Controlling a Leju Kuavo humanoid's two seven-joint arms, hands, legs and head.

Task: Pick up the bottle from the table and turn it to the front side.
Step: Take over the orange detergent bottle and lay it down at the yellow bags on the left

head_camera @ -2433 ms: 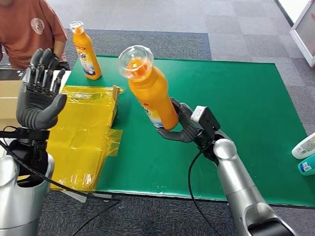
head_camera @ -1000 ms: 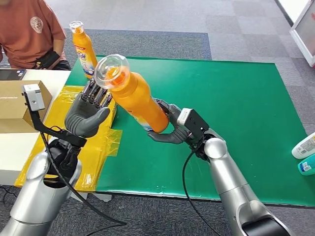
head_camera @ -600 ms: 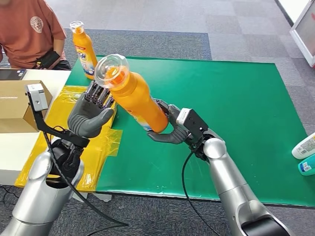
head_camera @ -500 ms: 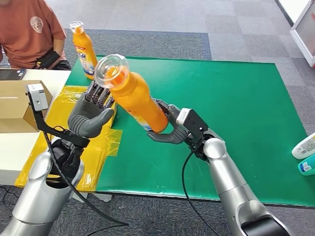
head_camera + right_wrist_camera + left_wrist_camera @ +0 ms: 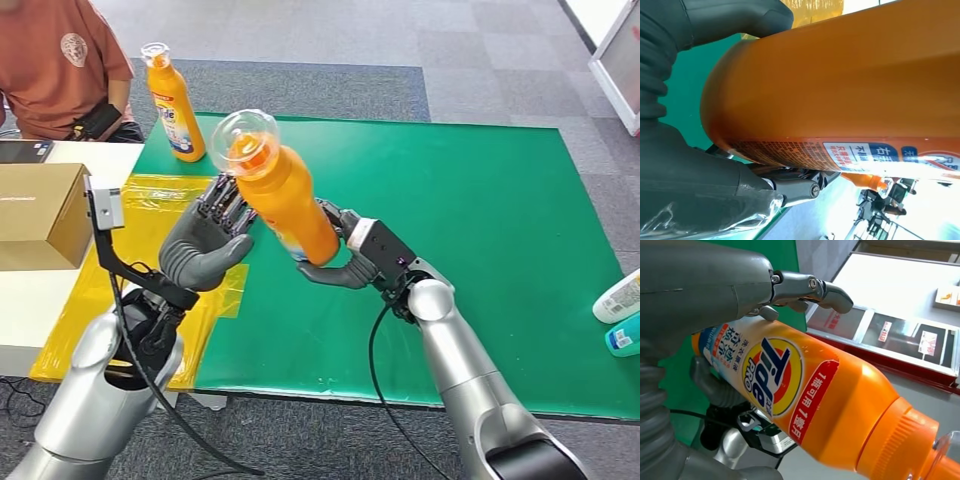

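Right now your right hand is gripping the orange bottle by its base, holding it tilted above the green mat, clear cap toward the left. Your left hand is waiting beside the bottle's neck, fingers spread, holding nothing.
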